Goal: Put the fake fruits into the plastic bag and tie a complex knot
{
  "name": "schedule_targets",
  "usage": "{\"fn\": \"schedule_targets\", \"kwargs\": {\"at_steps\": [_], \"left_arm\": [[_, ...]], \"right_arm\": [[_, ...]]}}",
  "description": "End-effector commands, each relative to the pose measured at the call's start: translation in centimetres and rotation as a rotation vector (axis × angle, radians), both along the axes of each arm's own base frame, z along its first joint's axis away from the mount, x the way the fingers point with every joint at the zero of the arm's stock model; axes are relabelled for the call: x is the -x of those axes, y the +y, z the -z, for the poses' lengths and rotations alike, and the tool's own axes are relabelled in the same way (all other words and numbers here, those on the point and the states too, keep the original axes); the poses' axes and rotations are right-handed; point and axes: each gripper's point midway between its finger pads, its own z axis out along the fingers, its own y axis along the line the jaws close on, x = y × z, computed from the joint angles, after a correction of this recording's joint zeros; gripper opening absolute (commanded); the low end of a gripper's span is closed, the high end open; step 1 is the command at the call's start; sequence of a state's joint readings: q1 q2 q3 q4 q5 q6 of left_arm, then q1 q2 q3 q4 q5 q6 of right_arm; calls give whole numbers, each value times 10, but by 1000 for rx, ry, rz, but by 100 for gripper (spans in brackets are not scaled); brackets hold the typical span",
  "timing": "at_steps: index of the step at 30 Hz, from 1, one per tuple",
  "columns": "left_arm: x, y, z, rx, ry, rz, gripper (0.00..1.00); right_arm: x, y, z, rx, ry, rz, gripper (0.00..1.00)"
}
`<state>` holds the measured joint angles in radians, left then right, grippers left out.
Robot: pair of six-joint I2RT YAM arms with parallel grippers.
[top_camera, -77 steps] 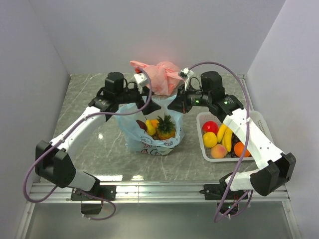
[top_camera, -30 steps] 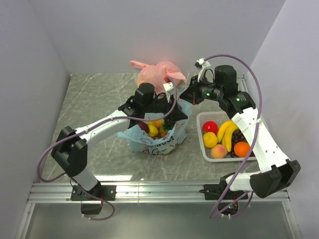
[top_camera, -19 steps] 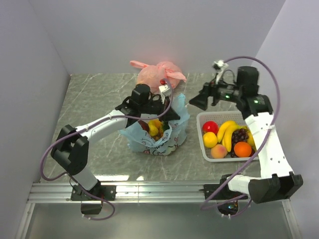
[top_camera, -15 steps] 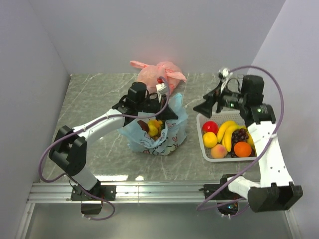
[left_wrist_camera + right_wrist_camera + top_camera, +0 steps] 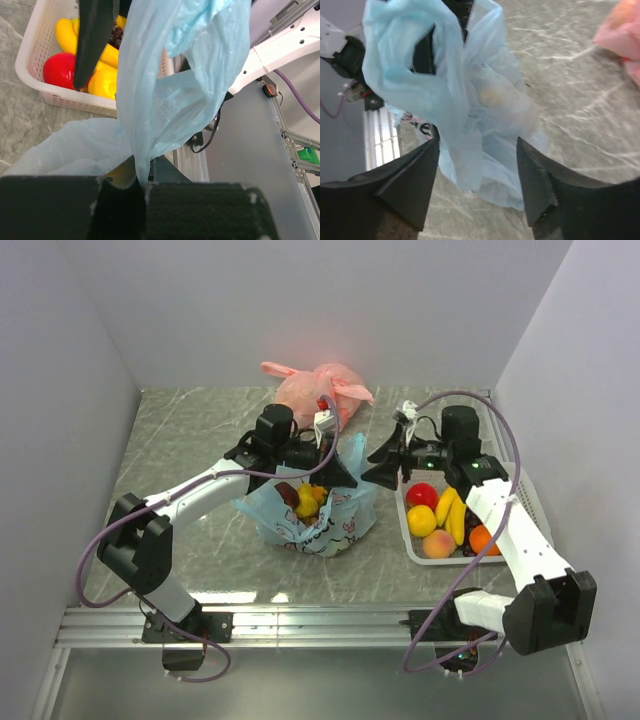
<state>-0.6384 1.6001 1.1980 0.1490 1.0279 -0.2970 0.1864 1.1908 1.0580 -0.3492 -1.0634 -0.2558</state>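
1. Top external view: the left gripper [image 5: 340,472] is clamped on the top edge of the bag [image 5: 312,525]. The bag's body rests on the table [image 5: 180,440] directly beneath the fingers.
2. The right gripper [image 5: 372,470] hangs just beside the left gripper, facing it across a raised flap of bag film. Its jaws stand apart and hold nothing.
3. Fruits [image 5: 305,498] lie inside the bag, below the left gripper. More fruits fill the basket [image 5: 445,561], which sits below and behind the right gripper.
4. A pink bag [image 5: 315,390] lies beyond the left gripper near the back wall, apart from both grippers.
5. Left wrist view: the left gripper [image 5: 145,192] has its pads pressed together on a gathered strip of the bag [image 5: 170,90]. The film rises and fans out ahead of the fingers.
6. Ahead and to the left of these fingers stands the basket [image 5: 27,55], holding a red fruit [image 5: 60,70] and yellow fruits. A dark finger [image 5: 92,40] hangs in front of the basket.
7. Right wrist view: the right gripper [image 5: 476,150] is spread wide, with the bag [image 5: 485,115] straight ahead. A fold of film hangs into the gap between the fingers. Whether it touches either pad cannot be told.
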Motion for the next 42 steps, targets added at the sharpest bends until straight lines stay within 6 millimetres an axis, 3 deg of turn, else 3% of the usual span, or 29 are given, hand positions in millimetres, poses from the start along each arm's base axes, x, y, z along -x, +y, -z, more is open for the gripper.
{"fn": "schedule_targets", "kwargs": {"at_steps": [1,2,3,5,6,8,9,12,16,20,21,26,29,30,32,33,34,35,36,37,38,39,40,42], "left_arm": [[4,-1,-20,36,-53,41,4],[3,-1,-19,30,-57,30,6],[2,0,-18,22,-59,25,8],[-1,4,-16,-9,-75,13,12],[-7,10,-23,-6,-107,-13,25],[-10,21,-26,-30,-113,-31,37],[-13,30,-35,-23,-135,-53,50],[-18,38,-50,-45,-209,-84,67],[-26,36,-72,-29,-262,-106,76],[-37,26,-72,-36,-244,-123,86],[-38,25,-74,-29,-233,-128,93],[-50,12,-79,-24,-199,-150,97],[-56,6,-81,-28,-174,-161,85],[-55,5,-82,-24,-159,-159,64],[-59,4,-88,-4,-173,-165,34],[-61,6,-93,15,-164,-169,8],[-58,8,-93,30,-148,-148,0],[-56,10,-97,47,-143,-139,0],[-59,12,-101,67,-140,-135,0],[-55,13,-102,73,-137,-111,0],[-54,13,-102,73,-131,-99,0],[-54,14,-104,81,-127,-93,0],[-52,14,-105,89,-123,-78,0],[-50,14,-110,111,-132,-61,0]], "right_arm": [[-4,18,-8,-24,-87,-59,62],[-3,21,-8,-23,-95,-73,48],[-4,22,-6,-20,-88,-81,41],[-2,21,-8,-9,-79,-96,10],[-2,21,-7,6,-96,-110,1],[1,19,-6,19,-93,-110,0],[2,18,-8,21,-110,-113,0],[4,19,-10,16,-125,-120,0],[3,21,-12,13,-138,-117,0],[0,23,-23,-18,-147,-91,0],[-2,24,-27,-25,-160,-88,0],[-3,27,-43,-55,-182,-66,0],[-3,27,-49,-68,-196,-66,0],[-2,28,-49,-70,-194,-68,0],[-2,28,-46,-68,-194,-69,0],[-4,27,-45,-65,-195,-57,1],[-4,27,-43,-64,-193,-53,36],[-2,26,-40,-65,-179,-46,58],[-6,25,-47,-85,-213,-27,72],[-4,24,-38,-104,-187,-20,86],[-1,24,-42,-156,-151,-8,91],[1,25,-71,-228,-282,-16,93],[3,26,-62,-255,-274,-1,95],[4,32,-75,-319,-318,5,95]]}}
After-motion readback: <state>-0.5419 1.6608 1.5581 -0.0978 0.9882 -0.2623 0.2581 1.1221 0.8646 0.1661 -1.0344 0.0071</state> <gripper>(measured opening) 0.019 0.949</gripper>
